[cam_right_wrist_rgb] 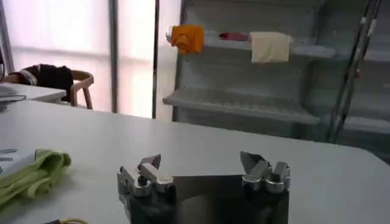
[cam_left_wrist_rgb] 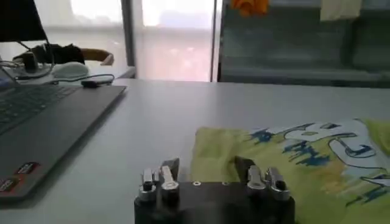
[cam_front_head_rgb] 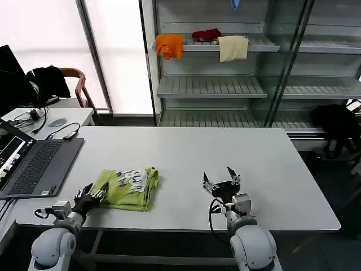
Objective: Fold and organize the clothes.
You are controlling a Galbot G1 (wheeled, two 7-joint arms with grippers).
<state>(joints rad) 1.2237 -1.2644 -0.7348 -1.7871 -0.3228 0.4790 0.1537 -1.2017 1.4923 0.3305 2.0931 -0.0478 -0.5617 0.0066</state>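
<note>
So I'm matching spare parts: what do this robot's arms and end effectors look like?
Both arms have rounded light-grey shells. The left end effector and right end effector share one design: a black block body carrying two dark pointed fingers on silvery metal mounts. A black cable loops beside the right wrist, and a thin one runs by the left wrist.

One green T-shirt point(cam_front_head_rgb: 127, 188); one laptop point(cam_front_head_rgb: 35, 166); three shelf cloths point(cam_front_head_rgb: 169, 45); two end effectors point(cam_front_head_rgb: 221, 182).

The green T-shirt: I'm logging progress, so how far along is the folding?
Done: the T-shirt lies folded into a compact bundle on the table, print up. In hand: nothing; the left gripper sits open at its edge, the right gripper open, apart. Left: perhaps tidying or placing it.
</note>
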